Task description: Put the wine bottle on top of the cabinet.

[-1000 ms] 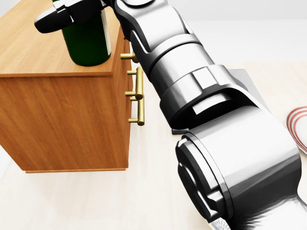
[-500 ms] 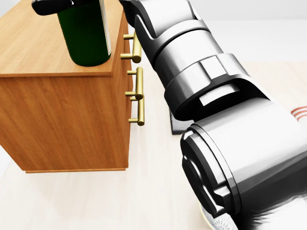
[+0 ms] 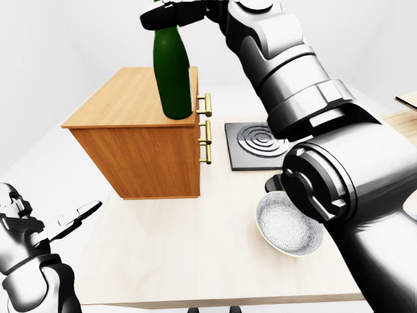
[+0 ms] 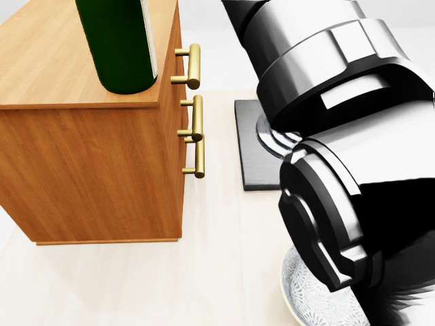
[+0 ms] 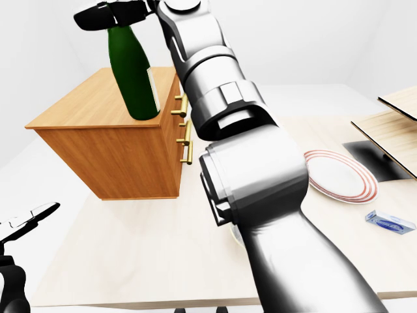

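The wine bottle [image 3: 172, 75] stands upright on the cabinet [image 3: 124, 104], upper left of the left-eye view, near the edge above the brass handles. My right hand [image 3: 174, 13] sits at its neck (whether it pinches, I cannot tell). My left hand [image 3: 68, 220] is spread, lower left.

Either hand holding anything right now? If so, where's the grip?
The right hand sits at the very top of the wine bottle, which stands on the cabinet; whether its fingers close round the neck cannot be told. The left hand is open, holding nothing.
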Robot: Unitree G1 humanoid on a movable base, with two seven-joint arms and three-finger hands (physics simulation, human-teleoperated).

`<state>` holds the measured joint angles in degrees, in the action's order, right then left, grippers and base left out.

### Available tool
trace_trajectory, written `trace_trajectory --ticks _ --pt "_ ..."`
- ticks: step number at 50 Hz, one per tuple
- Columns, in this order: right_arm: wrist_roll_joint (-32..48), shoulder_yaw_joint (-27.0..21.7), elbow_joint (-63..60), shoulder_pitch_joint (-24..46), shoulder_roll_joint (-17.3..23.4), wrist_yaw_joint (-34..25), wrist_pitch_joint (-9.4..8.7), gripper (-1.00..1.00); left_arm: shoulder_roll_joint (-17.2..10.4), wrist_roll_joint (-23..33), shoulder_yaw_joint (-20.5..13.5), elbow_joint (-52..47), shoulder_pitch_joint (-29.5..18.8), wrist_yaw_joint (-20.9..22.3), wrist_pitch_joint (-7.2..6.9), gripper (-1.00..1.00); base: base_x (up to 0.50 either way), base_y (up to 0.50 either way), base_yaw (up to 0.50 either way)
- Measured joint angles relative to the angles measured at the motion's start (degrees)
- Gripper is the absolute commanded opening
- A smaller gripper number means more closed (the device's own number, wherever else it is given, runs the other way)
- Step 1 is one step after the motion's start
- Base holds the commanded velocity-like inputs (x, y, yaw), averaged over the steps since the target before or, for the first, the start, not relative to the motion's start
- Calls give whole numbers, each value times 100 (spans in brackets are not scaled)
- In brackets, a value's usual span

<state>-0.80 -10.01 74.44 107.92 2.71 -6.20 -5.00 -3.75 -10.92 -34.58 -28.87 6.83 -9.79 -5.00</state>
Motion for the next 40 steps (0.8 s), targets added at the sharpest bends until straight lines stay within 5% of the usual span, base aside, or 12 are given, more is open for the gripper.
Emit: trace_trajectory --ticks 40 --pt "-573 -111 -208 1208 1237 150 0 100 10 54 72 85 -7 -2 0 100 0 0 0"
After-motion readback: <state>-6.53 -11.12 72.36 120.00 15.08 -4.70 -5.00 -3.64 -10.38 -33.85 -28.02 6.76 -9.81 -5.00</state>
